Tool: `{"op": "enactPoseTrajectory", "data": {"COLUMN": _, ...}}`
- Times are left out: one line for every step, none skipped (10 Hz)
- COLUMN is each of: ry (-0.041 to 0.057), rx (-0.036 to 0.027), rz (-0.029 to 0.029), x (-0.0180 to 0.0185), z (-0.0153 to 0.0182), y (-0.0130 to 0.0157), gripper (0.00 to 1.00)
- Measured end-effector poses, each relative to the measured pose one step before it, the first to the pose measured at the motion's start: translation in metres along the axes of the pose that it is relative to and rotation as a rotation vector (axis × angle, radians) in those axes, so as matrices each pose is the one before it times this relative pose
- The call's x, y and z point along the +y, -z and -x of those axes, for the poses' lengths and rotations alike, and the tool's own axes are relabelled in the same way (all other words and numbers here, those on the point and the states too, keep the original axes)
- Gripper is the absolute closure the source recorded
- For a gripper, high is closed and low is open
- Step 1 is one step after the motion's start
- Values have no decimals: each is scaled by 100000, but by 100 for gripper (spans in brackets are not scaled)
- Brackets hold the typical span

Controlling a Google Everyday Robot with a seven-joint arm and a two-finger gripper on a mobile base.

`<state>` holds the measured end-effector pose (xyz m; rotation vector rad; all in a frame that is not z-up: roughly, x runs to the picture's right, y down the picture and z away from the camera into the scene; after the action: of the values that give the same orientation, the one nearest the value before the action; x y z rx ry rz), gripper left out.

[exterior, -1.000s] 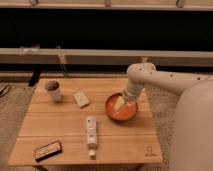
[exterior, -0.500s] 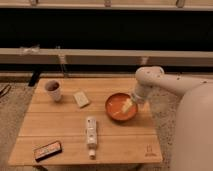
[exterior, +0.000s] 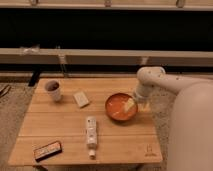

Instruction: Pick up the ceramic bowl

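Note:
The ceramic bowl [exterior: 119,107] is round, shallow and orange-red with pale streaks inside. It sits on the right half of the wooden table [exterior: 65,135]. My gripper [exterior: 133,104] hangs from the white arm [exterior: 150,80] and is down at the bowl's right rim, with a pale finger reaching over the inside of the bowl.
A small pale cup [exterior: 53,90] with a dark inside stands at the table's back left. A pale flat packet [exterior: 81,98] lies left of the bowl. A white bottle [exterior: 91,131] lies in the middle front. A dark box [exterior: 47,149] lies at the front left corner.
The arm has moved right and slightly down, so the gripper went from over the bowl's middle to its right rim. The bowl has stayed on the table.

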<state>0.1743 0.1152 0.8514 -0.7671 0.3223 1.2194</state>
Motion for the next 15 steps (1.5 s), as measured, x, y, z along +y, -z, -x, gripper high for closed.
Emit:
{"op": "enactPoseTrajectory", "data": {"ry": -241, "rx": 315, "rz": 684, "x": 71, "z": 285, "y": -431, "gripper": 25}}
{"op": "enactPoseTrajectory", "data": {"ry": -404, "rx": 307, "rz": 470, "x": -14, "z": 171, "y": -346, "gripper": 25}}
{"op": "enactPoseTrajectory", "data": {"ry": -471, "rx": 373, "rz": 538, "x": 6, "z": 131, "y": -308, "gripper": 25}}
{"op": "enactPoseTrajectory", "data": {"ry": -627, "rx": 672, "rz": 509, "x": 10, "z": 28, "y": -478, "gripper": 25}}
{"op": "enactPoseTrajectory", "data": {"ry": -672, "rx": 548, "rz": 172, "x": 4, "z": -52, "y": -286, "gripper": 27}}
{"op": "enactPoseTrajectory", "data": {"ry": -801, "rx": 651, "rz": 184, "x": 26, "z": -98, "y": -350, "gripper": 35}}
{"op": "enactPoseTrajectory", "data": {"ry": -793, "rx": 740, "rz": 102, "x": -58, "z": -230, "y": -298, "gripper": 46}}
{"op": "enactPoseTrajectory", "data": {"ry": -954, "rx": 518, "rz": 275, "x": -130, "z": -283, "y": -201, "gripper": 56}}
{"op": "enactPoseTrajectory", "data": {"ry": -621, "rx": 395, "rz": 233, "x": -71, "z": -207, "y": -133, "gripper": 64}}
{"op": "enactPoseTrajectory", "data": {"ry": -708, "rx": 370, "rz": 497, "x": 42, "z": -180, "y": -146, "gripper": 78}}
{"op": "enactPoseTrajectory", "data": {"ry": -272, "rx": 208, "rz": 359, "x": 124, "z": -328, "y": 29, "gripper": 87}}
{"op": "enactPoseTrajectory", "data": {"ry": -272, "rx": -389, "rz": 328, "x": 146, "z": -259, "y": 464, "gripper": 94}}
{"op": "enactPoseTrajectory", "data": {"ry": -425, "rx": -617, "rz": 677, "x": 271, "z": -323, "y": 922, "gripper": 99}}
{"op": "enactPoseTrajectory", "data": {"ry": -551, "rx": -1027, "rz": 1357, "x": 471, "z": -465, "y": 1782, "gripper": 100}}
{"op": "enactPoseTrajectory", "data": {"ry": -887, "rx": -1853, "rz": 1314, "x": 226, "z": -394, "y": 2087, "gripper": 100}}
